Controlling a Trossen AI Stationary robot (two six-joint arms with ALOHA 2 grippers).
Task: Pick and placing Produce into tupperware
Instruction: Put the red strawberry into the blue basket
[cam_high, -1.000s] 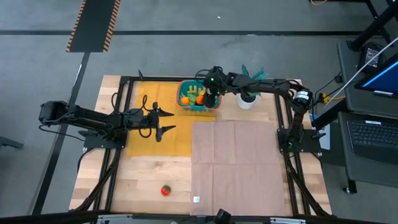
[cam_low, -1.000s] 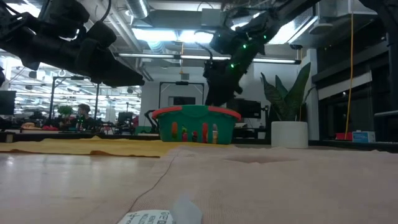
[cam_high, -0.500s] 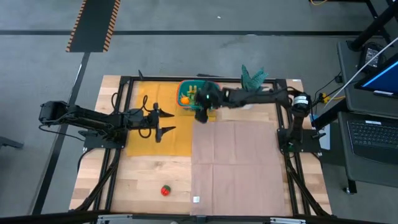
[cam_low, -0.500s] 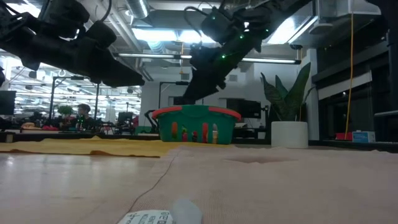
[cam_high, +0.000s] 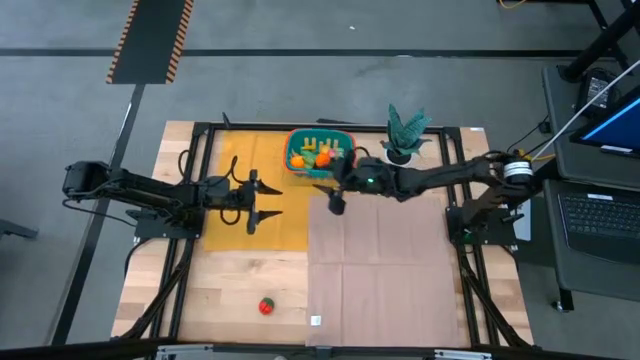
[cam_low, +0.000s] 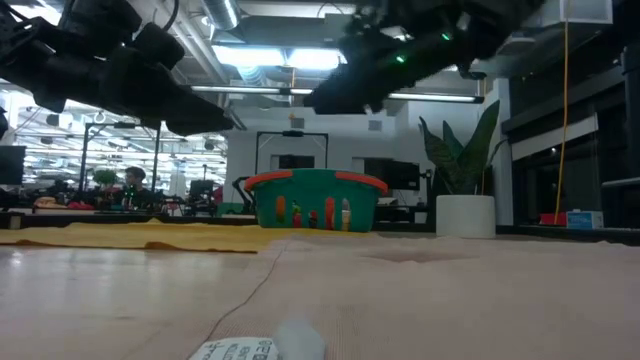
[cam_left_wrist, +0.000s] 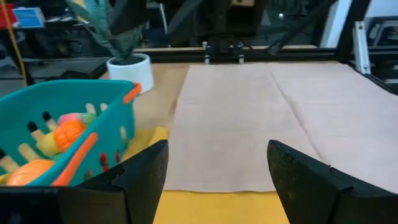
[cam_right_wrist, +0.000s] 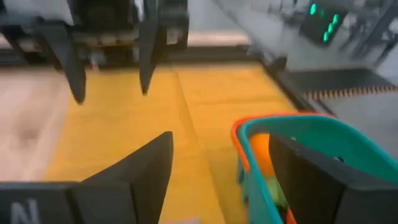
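The tupperware (cam_high: 320, 152), already filled with produce (cam_high: 312, 154), was seen at the surface's far edge. One red piece (cam_high: 266, 306) was left near the front edge, well apart from both arms. The left tool (cam_high: 262, 199), spread wide and empty, was judged nearer to it than the right tool (cam_high: 335, 195), likewise wide and empty, just beside the container.

My two black metal arms end in a matte black left gripper (cam_high: 264, 198) and an equally black right gripper (cam_high: 335, 195). The teal slotted plastic basket (cam_high: 321, 172) wears an orange-red rim and holds orange, yellow and green toy produce (cam_high: 318, 153), while one red toy fruit with a green top (cam_high: 266, 307) sits on the pale wooden tabletop (cam_high: 230, 285). A mustard-yellow cloth (cam_high: 290, 220) lies beside a dusty-pink cloth (cam_high: 380, 265), and the spiky green plant (cam_high: 405, 126) stands in a white pot (cam_high: 399, 157).
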